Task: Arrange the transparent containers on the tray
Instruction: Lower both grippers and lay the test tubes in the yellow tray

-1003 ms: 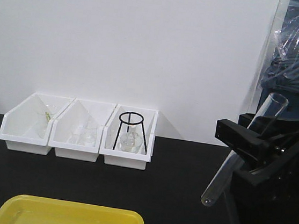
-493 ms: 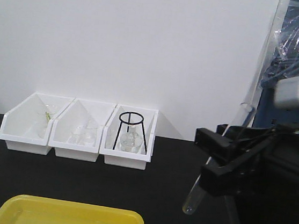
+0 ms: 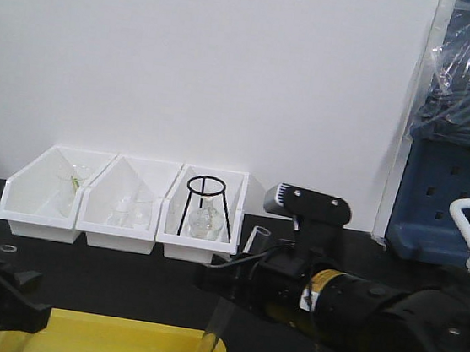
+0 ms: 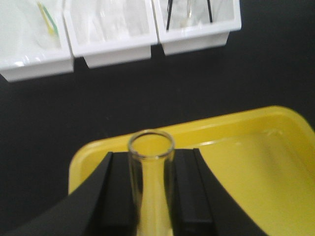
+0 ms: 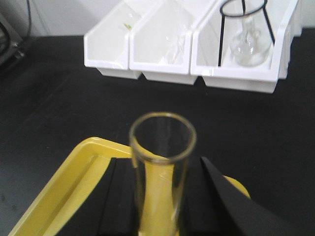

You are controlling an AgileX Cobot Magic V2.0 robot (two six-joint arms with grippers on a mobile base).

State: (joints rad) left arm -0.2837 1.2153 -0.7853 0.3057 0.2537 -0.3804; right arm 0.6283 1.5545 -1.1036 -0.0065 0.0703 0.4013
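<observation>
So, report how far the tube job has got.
No tube can be seen lying on the yellow tray yet. Each end effector is shut on one: the left on a narrower tube, the right on a wider tube, both above the tray. Both need setting down.

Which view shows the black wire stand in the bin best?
Front-facing: the wire stand shows whole, ring and legs, in the rightmost white bin. Right wrist crops the ring's top; left wrist shows only leg stubs at the frame edge.

Bright yellow tray (image 4: pixel 275 147); clear, colourless test tubes (image 5: pixel 160 172) (image 4: pixel 150 182); black grippers (image 5: pixel 157 196) (image 4: pixel 150 191); three white bins (image 3: pixel 121 205); black wire stand (image 3: pixel 206 202); black tabletop (image 4: pixel 123 93); white wall (image 3: pixel 205 62).
</observation>
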